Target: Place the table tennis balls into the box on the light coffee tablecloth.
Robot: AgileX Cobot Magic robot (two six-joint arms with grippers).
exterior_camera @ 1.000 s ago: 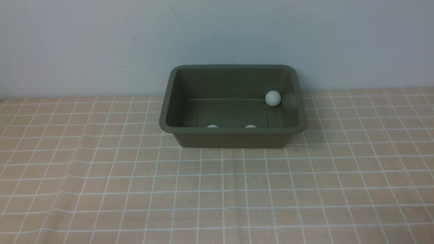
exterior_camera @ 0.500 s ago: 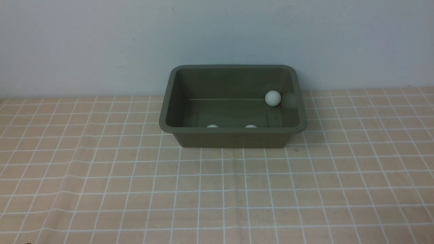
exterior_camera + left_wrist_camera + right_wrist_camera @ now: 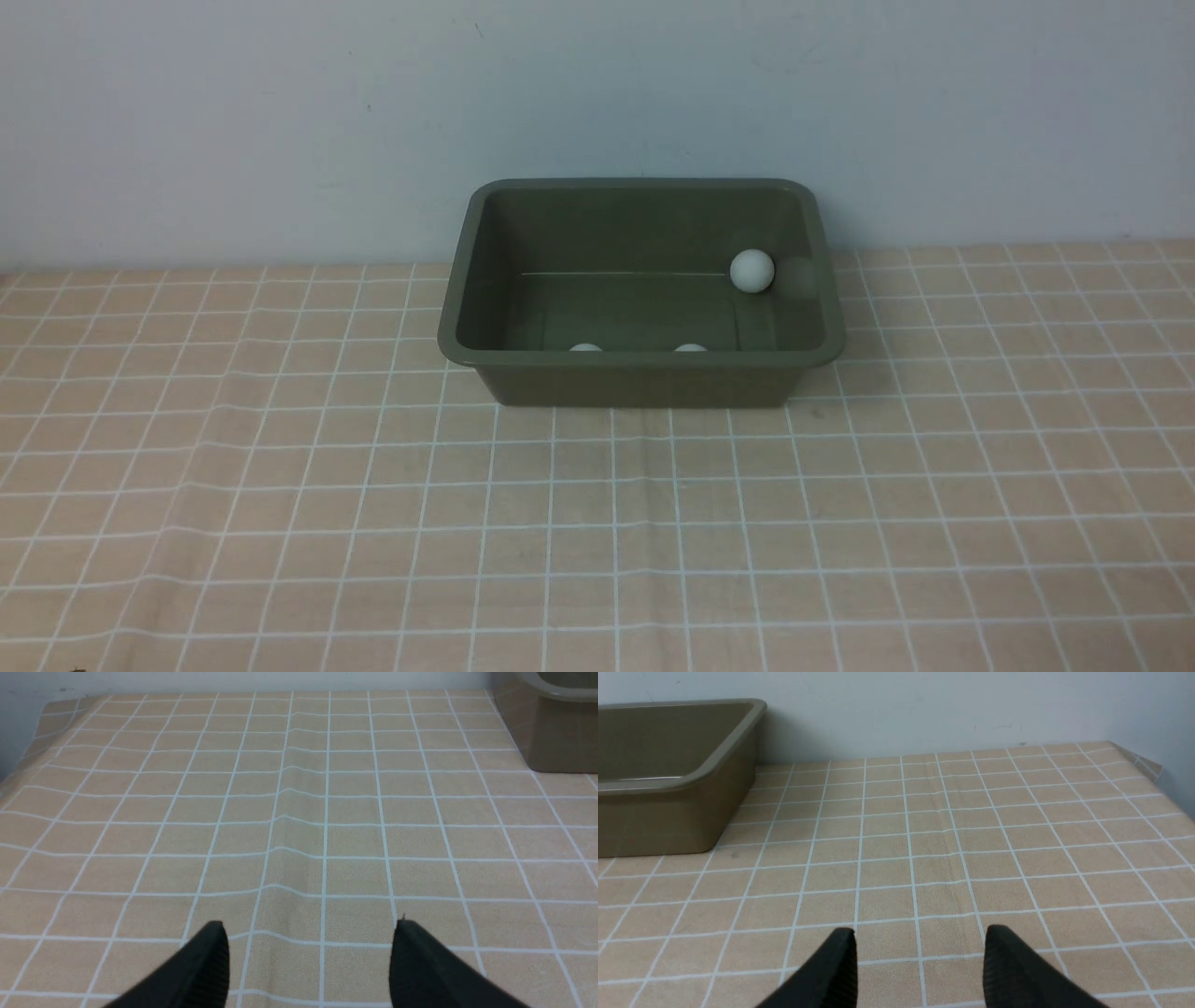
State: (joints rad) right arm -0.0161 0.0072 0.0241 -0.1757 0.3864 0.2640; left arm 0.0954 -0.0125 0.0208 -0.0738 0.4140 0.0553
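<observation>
Three table tennis balls (image 3: 752, 271) in box (image 3: 644, 385), well ahead of left gripper (image 3: 310, 961) and right gripper (image 3: 920, 966); both parted, empty; two near-wall balls barely visible, probably resting on floor.

Front view facing the wall, wrist views low over the tablecloth (image 3: 280, 523), seemingly sharing the box (image 3: 644, 378)

Three white table tennis balls (image 3: 752, 271) inside the olive box (image 3: 644, 385) on the gridded tablecloth (image 3: 597, 532).
</observation>
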